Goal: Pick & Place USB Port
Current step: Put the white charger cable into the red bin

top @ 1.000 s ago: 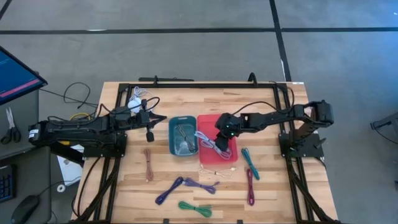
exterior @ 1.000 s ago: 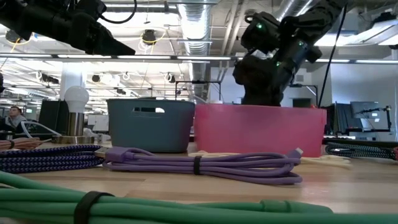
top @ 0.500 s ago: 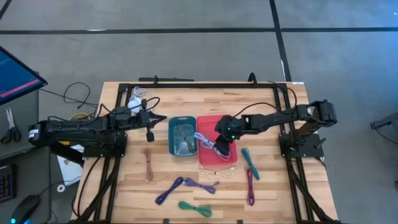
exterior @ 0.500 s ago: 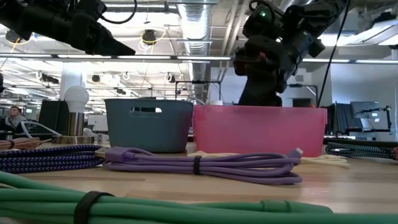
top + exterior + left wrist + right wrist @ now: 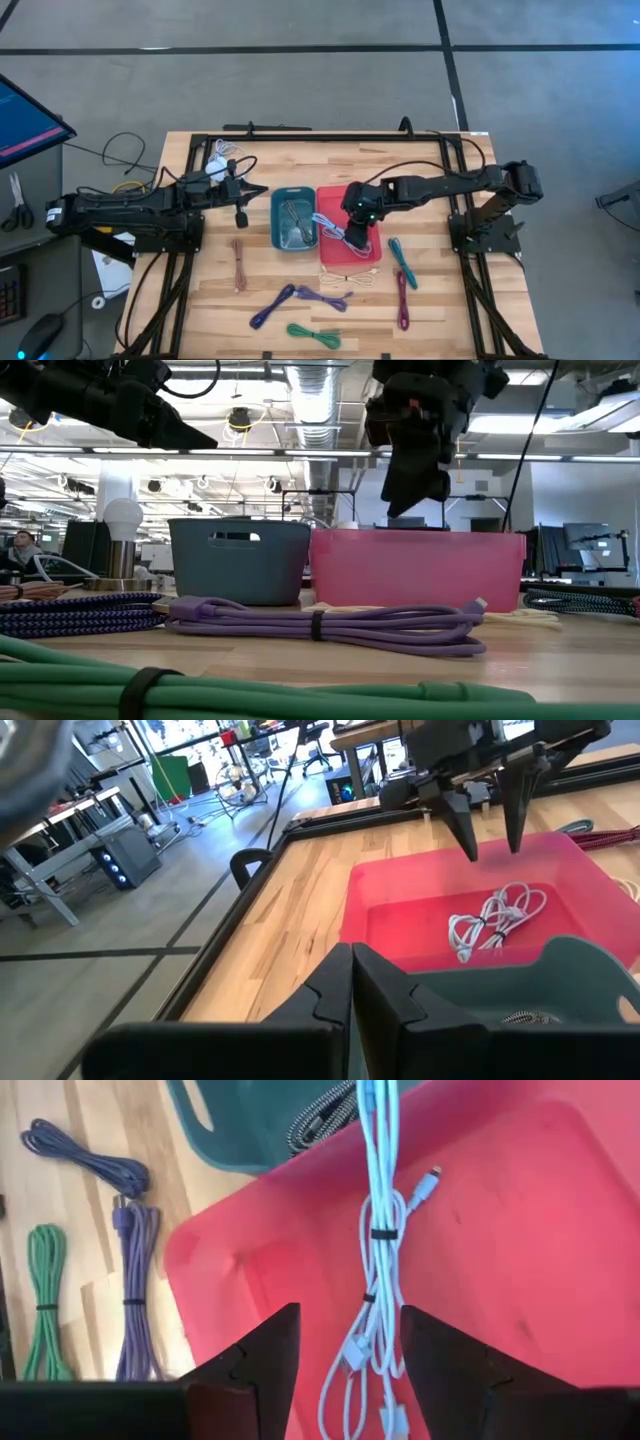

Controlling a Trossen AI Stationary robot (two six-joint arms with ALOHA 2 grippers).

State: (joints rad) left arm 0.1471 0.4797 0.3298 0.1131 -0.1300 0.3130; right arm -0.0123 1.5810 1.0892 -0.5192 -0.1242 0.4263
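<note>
A bundled pale-blue USB cable [image 5: 378, 1260] lies on the floor of the red bin [image 5: 366, 254], and its far end reaches the rim beside the teal bin [image 5: 277, 232]. The left wrist view also shows the cable [image 5: 495, 915]. My right gripper [image 5: 354, 232] hangs open above the red bin, fingers slanting down on either side of the cable and clear of it [image 5: 490, 835]. My left gripper [image 5: 241, 212] stays shut and level just left of the teal bin, holding nothing [image 5: 350, 975].
A dark braided cable [image 5: 295, 215] lies in the teal bin. Loose bundled cables lie on the near half of the table: brown [image 5: 239, 262], purple [image 5: 300, 297], green [image 5: 313, 335], teal [image 5: 402, 262], maroon [image 5: 402, 300] and pale [image 5: 352, 277]. A bulb lamp [image 5: 122, 520] stands far left.
My right gripper has risen out of the red bin and drifted slightly toward the table's left edge, staying open. The pale-blue cable stays lying in the red bin.
</note>
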